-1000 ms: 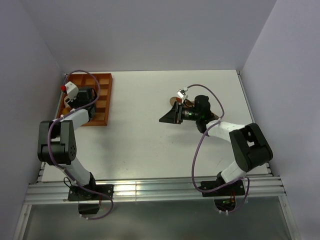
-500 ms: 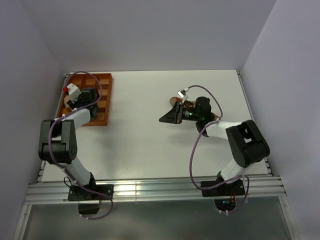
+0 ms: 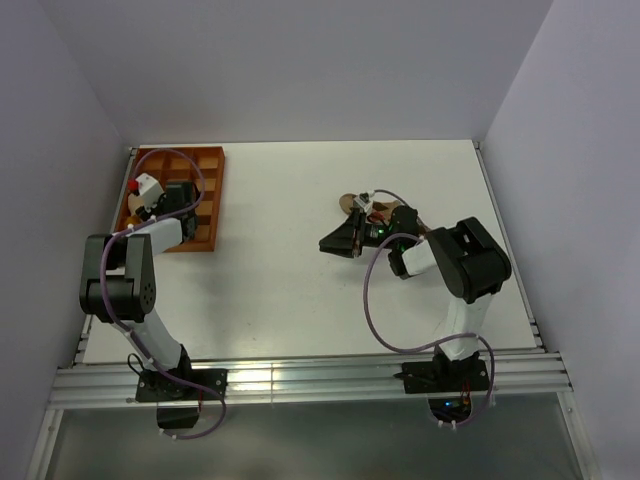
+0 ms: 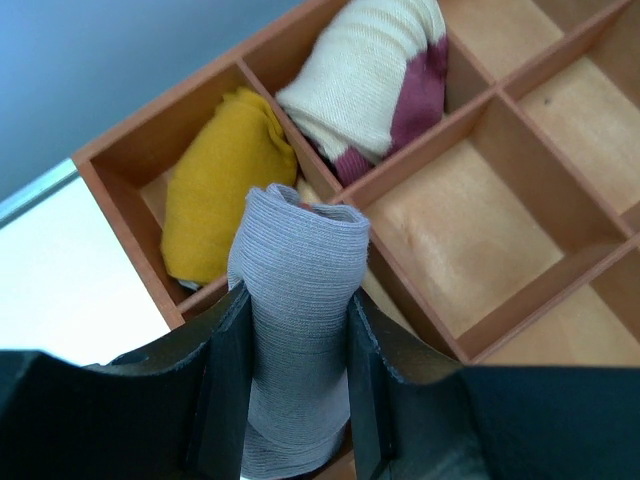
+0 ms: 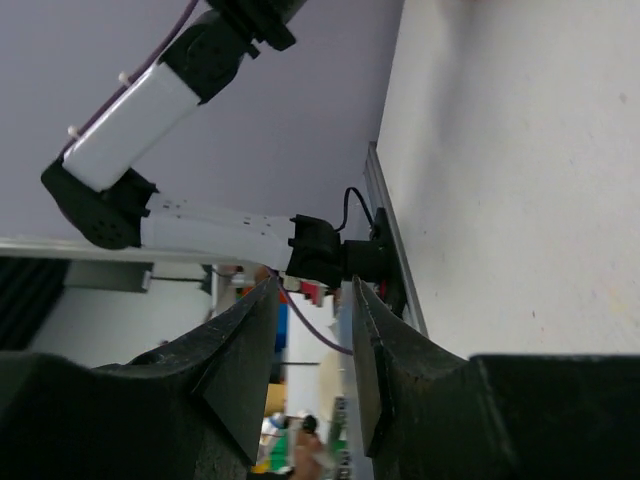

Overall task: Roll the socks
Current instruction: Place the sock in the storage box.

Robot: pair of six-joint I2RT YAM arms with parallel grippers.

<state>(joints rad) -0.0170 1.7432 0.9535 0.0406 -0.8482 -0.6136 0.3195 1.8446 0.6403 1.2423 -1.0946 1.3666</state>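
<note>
the socks are apart. the grey sock (image 4: 300, 250) is rolled up and pinched between the fingers of your left gripper (image 4: 298, 305). it hangs over the wooden tray (image 4: 430, 138), close by the compartment that holds a yellow sock (image 4: 215, 195). a cream and maroon sock (image 4: 370, 75) lies in the next one. you cannot tell whether the roll touches the tray. the tan sock (image 3: 350, 203) lies on the table (image 3: 280, 280), just beside your right arm's wrist and partly hidden by it. your right gripper (image 5: 313, 300) is turned on its side, its jaws a narrow way apart with nothing between them.
</note>
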